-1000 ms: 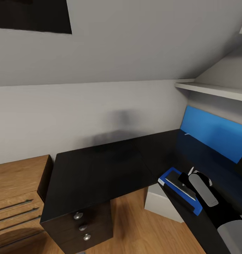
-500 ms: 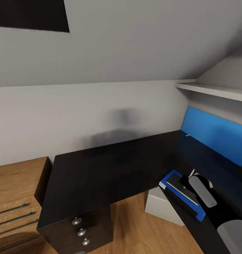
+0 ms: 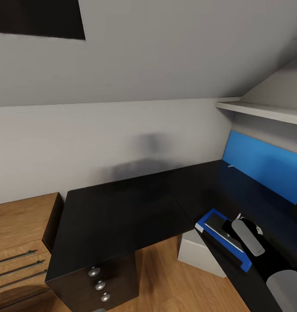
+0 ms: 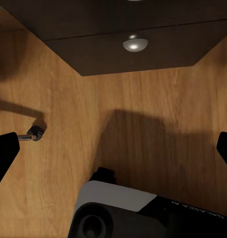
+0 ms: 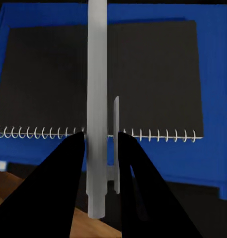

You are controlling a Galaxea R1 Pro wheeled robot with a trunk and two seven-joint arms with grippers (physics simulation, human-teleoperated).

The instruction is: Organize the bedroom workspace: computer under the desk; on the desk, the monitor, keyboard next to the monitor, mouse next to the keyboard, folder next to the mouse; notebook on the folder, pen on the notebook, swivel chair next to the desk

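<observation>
One last stacking step is judged in hand: the pen is clamped between the right gripper fingers just above the notebook on the folder, to be lowered and released, while the left gripper is spread wide.

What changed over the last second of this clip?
The camera shifted slightly at first. The right gripper, shut on the pen, eased a little lower over the notebook on the folder. Desk, folder and notebook stayed put; the pen is not yet released.
</observation>
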